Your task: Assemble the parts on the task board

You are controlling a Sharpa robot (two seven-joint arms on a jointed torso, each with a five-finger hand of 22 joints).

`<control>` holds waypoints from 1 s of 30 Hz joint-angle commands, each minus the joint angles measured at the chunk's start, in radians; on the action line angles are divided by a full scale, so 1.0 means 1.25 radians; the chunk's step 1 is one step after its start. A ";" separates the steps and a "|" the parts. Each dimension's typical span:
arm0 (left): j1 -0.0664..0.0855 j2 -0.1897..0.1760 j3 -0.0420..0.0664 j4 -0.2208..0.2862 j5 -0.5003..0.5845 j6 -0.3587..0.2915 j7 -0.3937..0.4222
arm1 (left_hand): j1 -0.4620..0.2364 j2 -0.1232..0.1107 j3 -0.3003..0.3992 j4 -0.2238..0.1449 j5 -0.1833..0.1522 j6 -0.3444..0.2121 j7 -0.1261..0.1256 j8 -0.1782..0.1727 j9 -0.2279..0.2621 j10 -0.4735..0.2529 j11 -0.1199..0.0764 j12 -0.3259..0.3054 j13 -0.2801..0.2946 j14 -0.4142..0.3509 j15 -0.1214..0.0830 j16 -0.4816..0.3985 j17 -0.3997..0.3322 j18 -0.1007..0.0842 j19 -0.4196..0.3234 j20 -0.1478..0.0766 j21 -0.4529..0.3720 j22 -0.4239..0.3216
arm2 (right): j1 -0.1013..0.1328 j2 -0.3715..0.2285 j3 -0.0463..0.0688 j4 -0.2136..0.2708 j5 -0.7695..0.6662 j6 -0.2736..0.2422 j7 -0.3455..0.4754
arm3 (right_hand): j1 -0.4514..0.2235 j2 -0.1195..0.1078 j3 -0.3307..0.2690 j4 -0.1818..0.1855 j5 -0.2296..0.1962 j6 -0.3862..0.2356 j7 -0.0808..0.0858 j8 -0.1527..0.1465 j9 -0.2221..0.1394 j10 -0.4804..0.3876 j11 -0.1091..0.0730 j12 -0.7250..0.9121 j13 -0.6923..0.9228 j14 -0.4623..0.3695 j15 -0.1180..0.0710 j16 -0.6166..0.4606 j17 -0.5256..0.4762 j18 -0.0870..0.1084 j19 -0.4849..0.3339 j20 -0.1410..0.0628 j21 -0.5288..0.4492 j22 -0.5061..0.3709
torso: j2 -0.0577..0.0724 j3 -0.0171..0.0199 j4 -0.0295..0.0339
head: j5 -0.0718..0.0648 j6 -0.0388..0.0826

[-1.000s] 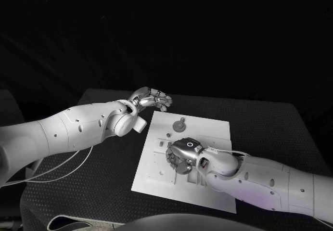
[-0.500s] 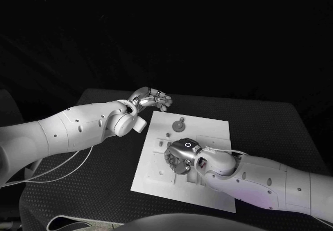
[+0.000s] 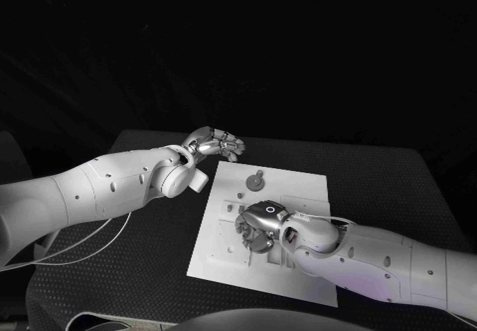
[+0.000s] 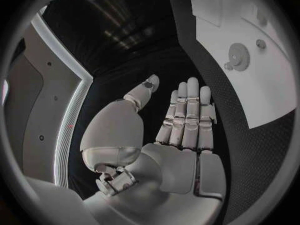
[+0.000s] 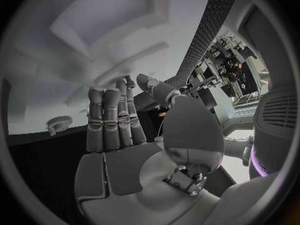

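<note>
The white task board [image 3: 298, 181] lies in the middle of the black table. A round gear part [image 3: 258, 181] sits near its far edge, also seen as a gear [image 4: 239, 56] and a gear [image 5: 59, 123] in the wrist views. My right hand [image 3: 260, 224] hovers low over the board's middle, covering the small parts there. Its fingers [image 5: 112, 120] are straight with the thumb apart, holding nothing. My left hand [image 3: 218, 143] hangs off the board's far left corner. Its fingers [image 4: 187, 115] are straight and side by side, the palm bare.
Small slots and pieces [image 3: 231, 205] run along the board's left side. White cables [image 3: 89, 241] trail over the table's left edge under my left arm. Bare black table [image 3: 387, 179] lies right of the board.
My right hand has crept slightly towards the board's left side. The left hand has barely moved.
</note>
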 commanded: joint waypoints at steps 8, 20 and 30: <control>0.001 0.001 0.001 0.000 0.005 0.009 0.003 | 0.001 0.008 0.001 0.005 -0.001 -0.006 -0.001 0.002 -0.001 0.002 0.005 -0.004 0.002 0.004 0.002 -0.005 0.003 0.010 0.003 0.001 -0.005 0.001 | 0.009 -0.022 -0.003 0.018 0.006 -0.009 -0.018 | 0.019 -0.033 -0.029 0.008 -0.010 -0.088 0.024 -0.036 -0.020 -0.141 0.056 -0.040 -0.054 -0.095 0.035 0.026 0.007 0.032 -0.079 0.023 0.016 0.019 | 0.001 0.0011 0.0007 | 0.005 0.003; 0.001 -0.001 0.001 0.001 0.005 0.009 0.004 | 0.002 0.008 0.002 0.005 -0.001 -0.006 -0.001 0.003 -0.001 0.003 0.005 -0.004 0.002 0.005 0.002 -0.005 0.004 0.011 0.003 0.001 -0.006 0.002 | 0.042 -0.099 0.012 0.081 0.078 -0.089 0.013 | 0.049 -0.034 0.005 0.030 -0.046 -0.061 0.010 -0.008 -0.019 -0.124 0.044 0.027 -0.068 -0.097 0.024 0.061 -0.014 0.036 -0.081 0.027 0.045 0.016 | 0.000 0.0012 -0.0005 | 0.003 0.008; 0.001 -0.008 0.000 0.004 0.005 0.007 0.010 | 0.002 0.009 0.002 0.005 -0.001 -0.005 -0.002 0.003 0.000 0.003 0.004 -0.004 0.003 0.006 0.002 -0.006 0.005 0.011 0.004 0.001 -0.006 0.002 | 0.073 -0.226 0.069 0.129 0.215 -0.068 0.070 | 0.043 -0.028 -0.001 0.044 -0.043 -0.038 0.008 0.006 -0.021 -0.086 0.031 0.081 -0.061 -0.084 0.013 0.073 -0.035 0.036 -0.064 0.018 0.053 0.013 | 0.000 0.0016 -0.0027 | -0.007 0.019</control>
